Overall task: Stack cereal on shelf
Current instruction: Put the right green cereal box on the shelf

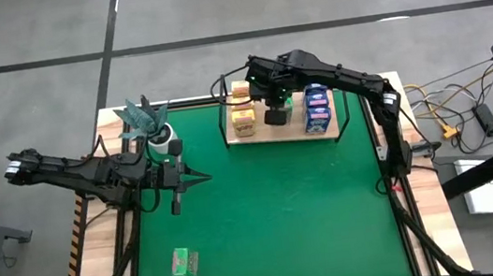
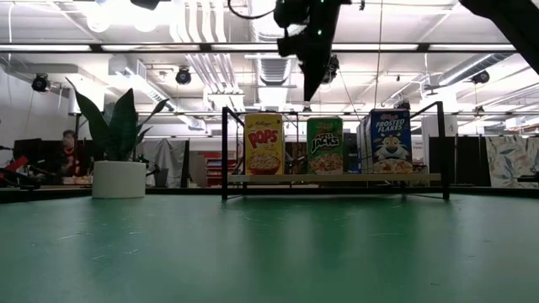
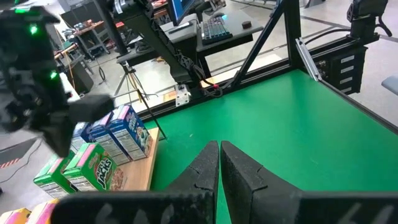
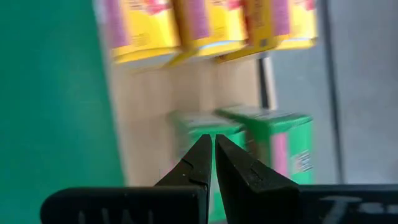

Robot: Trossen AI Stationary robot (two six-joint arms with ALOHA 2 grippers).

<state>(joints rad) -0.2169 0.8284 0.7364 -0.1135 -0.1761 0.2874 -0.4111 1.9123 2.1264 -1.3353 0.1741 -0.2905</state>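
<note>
A: Report the shelf [image 1: 289,135] and its load.

B: The wooden board in its black wire frame stands at the far edge of the green mat [image 1: 274,210]. Yellow Pops boxes [image 1: 242,110] fill its left end, blue Frosted Flakes boxes [image 1: 317,108] its right end, and green Apple Jacks boxes [image 2: 324,145] stand between them. One more green box [image 1: 185,262] lies flat on the mat near the front left corner, well apart from the shelf.

A: Grippers?

B: The right gripper [image 1: 277,113] hangs above the middle of the shelf, over the green boxes, jaws clenched and grasping nothing; the low view shows it clear above the box tops. The left gripper [image 1: 202,176] hovers over the mat's left side, jaws pressed together, empty.

A: Open room?

B: The mat's centre and right half lie bare between shelf and front edge. A white pot with a teal plant [image 1: 153,131] stands at the far left corner, just beside the left arm.
</note>
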